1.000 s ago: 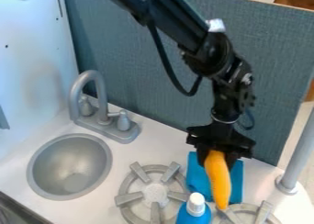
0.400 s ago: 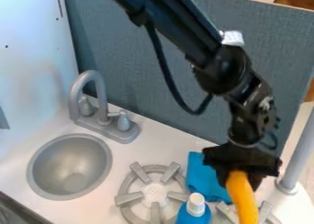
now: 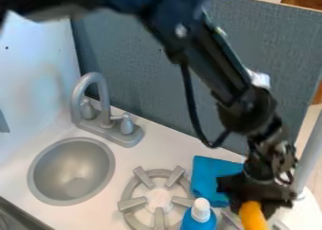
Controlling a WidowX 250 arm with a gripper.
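Observation:
The black gripper is at the lower right, over the right stove burner, shut on a long orange-yellow object that hangs down and runs out at the bottom edge. Just left of the gripper lies a folded blue cloth, partly behind it. A blue bottle with a white cap stands at the bottom edge, left of the orange-yellow object and in front of the cloth.
A grey burner lies left of the bottle. Farther left are a round sink and a grey faucet. Behind the counter stands a teal panel; a grey post rises at the right.
The gripper has moved right and down with the orange-yellow object in it, away from the cloth, of which more now shows. The bottle has stayed in place.

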